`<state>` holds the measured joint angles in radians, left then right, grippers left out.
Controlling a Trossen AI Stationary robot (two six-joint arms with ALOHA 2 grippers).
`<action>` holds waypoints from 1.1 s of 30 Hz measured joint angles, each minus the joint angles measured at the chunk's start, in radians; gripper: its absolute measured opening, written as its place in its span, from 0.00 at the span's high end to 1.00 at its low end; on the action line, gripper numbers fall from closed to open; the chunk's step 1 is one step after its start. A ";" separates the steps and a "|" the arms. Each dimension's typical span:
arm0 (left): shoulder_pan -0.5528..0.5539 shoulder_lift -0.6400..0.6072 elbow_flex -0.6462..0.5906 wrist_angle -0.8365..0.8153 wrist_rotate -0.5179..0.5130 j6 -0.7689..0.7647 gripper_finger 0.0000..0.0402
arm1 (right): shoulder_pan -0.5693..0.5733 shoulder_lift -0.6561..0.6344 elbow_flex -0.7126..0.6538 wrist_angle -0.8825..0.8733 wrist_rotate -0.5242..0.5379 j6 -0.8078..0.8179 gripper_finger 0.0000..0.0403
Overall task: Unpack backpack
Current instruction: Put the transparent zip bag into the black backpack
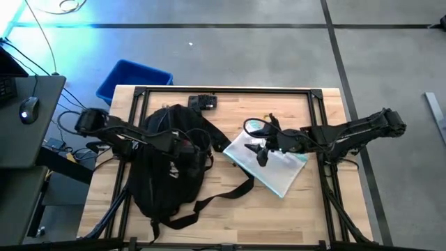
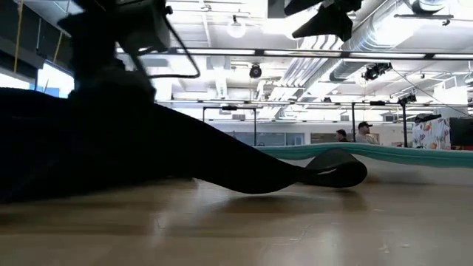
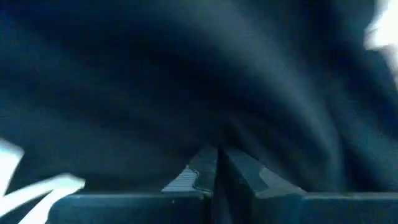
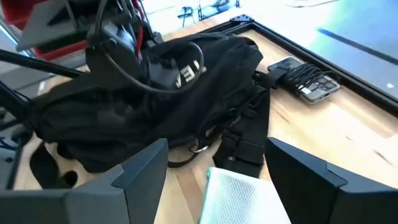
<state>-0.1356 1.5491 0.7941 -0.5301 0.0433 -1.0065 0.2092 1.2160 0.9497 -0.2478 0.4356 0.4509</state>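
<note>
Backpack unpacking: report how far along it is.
Done, by the look of it: a white mesh pouch with a teal edge and a small dark device with a coiled cable lie on the wooden table, outside the large black fabric backpack. In hand: the left gripper is shut, pressed into the backpack; the right gripper hovers open over the pouch. What remains inside is hidden.

Large black fabric backpack (image 4: 143,99) lies slumped on light wooden table (image 4: 348,137), white lettering partly visible on its side. Left arm's dark gripper (image 4: 115,37) pressed into its top, cables looping over fabric. Right gripper (image 4: 217,171) fingers spread apart, above white mesh-textured flat item with teal edge (image 4: 239,199). Small dark device wrapped in black cable (image 4: 305,78) near table's black frame edge.
</note>
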 joint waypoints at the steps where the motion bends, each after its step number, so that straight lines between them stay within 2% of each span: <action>1: 0.000 0.022 -0.005 0.091 0.000 -0.002 0.99 | 0.000 0.000 0.000 -0.001 -0.005 0.001 0.38; 4: 0.004 0.086 0.004 0.345 0.000 0.035 0.99 | 0.000 0.000 0.000 -0.001 -0.031 -0.004 0.38; 7: 0.005 0.093 0.079 0.383 0.000 0.074 1.00 | 0.000 0.000 0.000 0.002 -0.050 0.002 0.38; 12: -0.047 -0.004 0.252 0.167 -0.007 0.160 1.00 | 0.000 0.015 0.001 0.057 -0.122 0.034 0.38; 17: -0.172 -0.136 0.371 -0.123 -0.140 0.115 1.00 | 0.000 0.131 0.096 0.079 -0.259 0.029 0.38; 22: -0.349 -0.244 0.379 -0.349 -0.292 -0.091 1.00 | 0.001 0.364 0.313 -0.013 -0.286 0.092 0.38; 27: -0.527 -0.252 0.371 -0.574 -0.443 -0.324 1.00 | -0.014 0.641 0.625 -0.166 -0.299 0.146 0.38; 33: -0.634 -0.221 0.259 -0.534 -0.528 -0.509 1.00 | -0.049 0.952 1.048 -0.436 -0.314 0.167 0.38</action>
<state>-0.7692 1.3284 1.0529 -1.0638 -0.4842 -1.5157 0.1605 2.1677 1.9977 -0.6841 0.1220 0.6175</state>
